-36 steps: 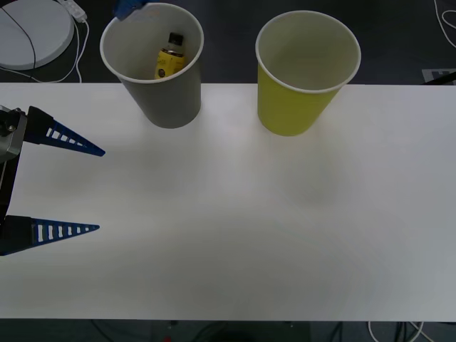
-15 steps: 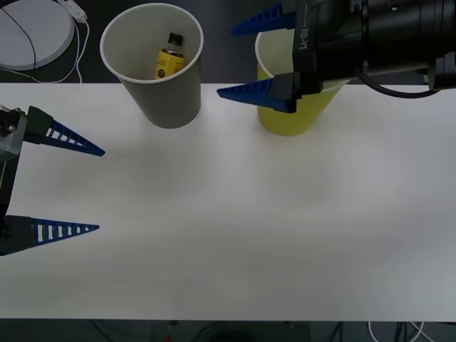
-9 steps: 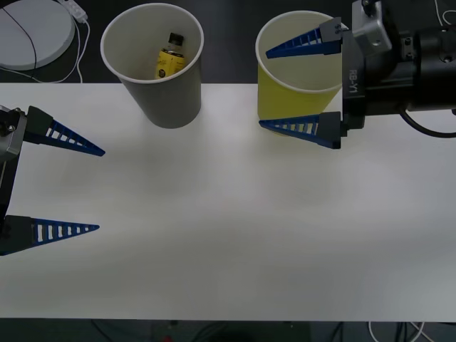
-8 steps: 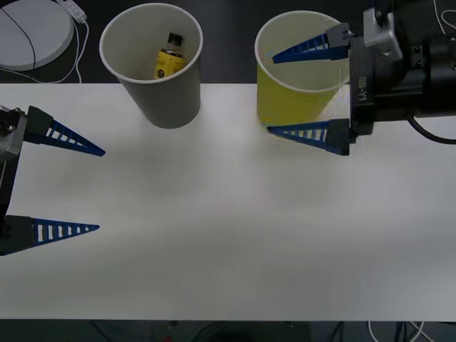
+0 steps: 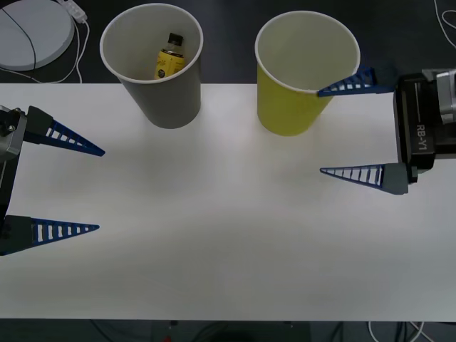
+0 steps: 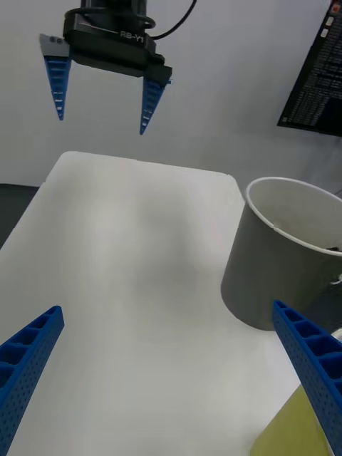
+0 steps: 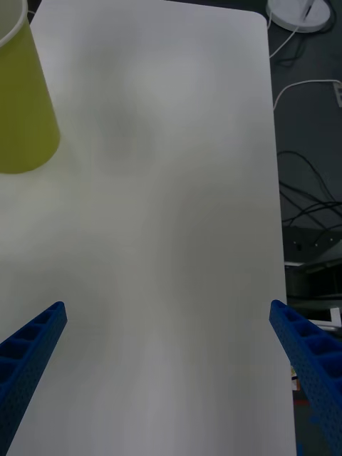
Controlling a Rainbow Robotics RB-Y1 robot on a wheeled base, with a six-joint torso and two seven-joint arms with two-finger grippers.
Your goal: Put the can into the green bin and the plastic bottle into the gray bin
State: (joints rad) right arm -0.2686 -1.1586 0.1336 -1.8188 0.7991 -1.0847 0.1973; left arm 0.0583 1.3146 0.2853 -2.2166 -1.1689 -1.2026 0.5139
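Standing inside gray bin (image 5: 169,100) plastic bottle (image 5: 169,55), green bin (image 5: 299,107) beside, right pincer (image 5: 343,130) wide, left pincer (image 5: 98,189) wide

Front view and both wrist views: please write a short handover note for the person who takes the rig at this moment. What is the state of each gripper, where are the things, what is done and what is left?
Left gripper: open, empty, over the table's left edge.
Right gripper: open, empty, at the right, next to the green bin; one finger tip is near its rim.
Gray bin: upright at the table's far edge, with the plastic bottle inside. That part is done.
Green bin: upright beside the gray bin, and what shows of its inside looks empty.
Left: the can. I see none on the table, so find it first.
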